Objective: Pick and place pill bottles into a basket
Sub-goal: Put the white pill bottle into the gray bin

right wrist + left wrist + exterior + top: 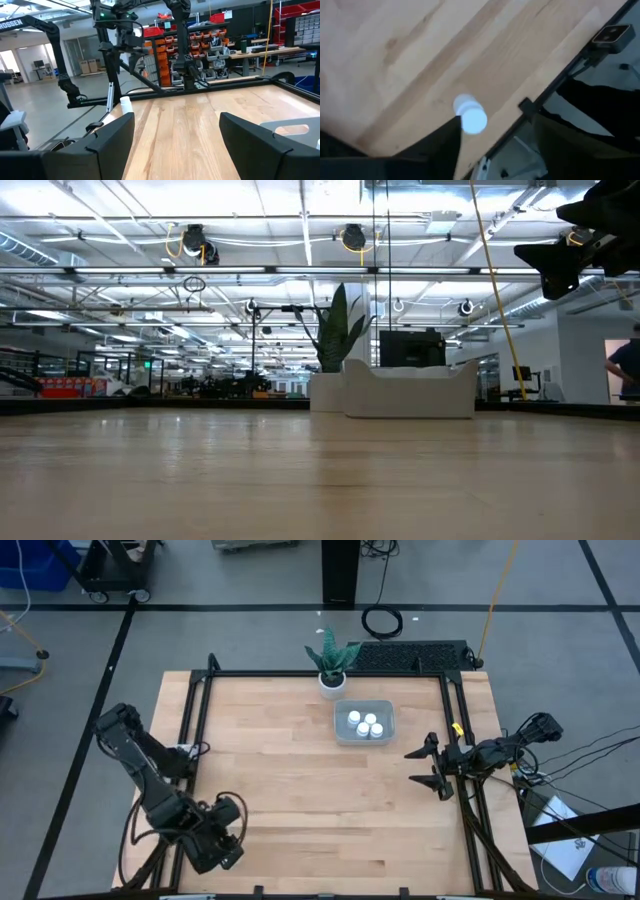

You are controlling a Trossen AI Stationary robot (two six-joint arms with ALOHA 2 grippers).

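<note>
The bottles are tiny white cylinders with white caps, all alike. From above, four of them show as small round white tops clustered inside the basket, near its middle, touching or nearly touching one another. The basket is a shallow, pale, translucent rectangle with rounded corners; it sits on the far half of the wooden surface, just in front of a white plant pot with green leaves. From the low camera the basket is a pale low wall just beside the pot, and its contents are hidden behind that wall.

A fifth bottle stands apart from the rest. In the left wrist view it is upright on the wood close to the surface's dark edge rail, right by a finger of the left tool. That tool is at the near left corner of the surface; its fingers are apart, and it does not touch the bottle.

The right tool hovers at the right edge, raised above the wood, its fingers spread well apart and holding nothing.
</note>
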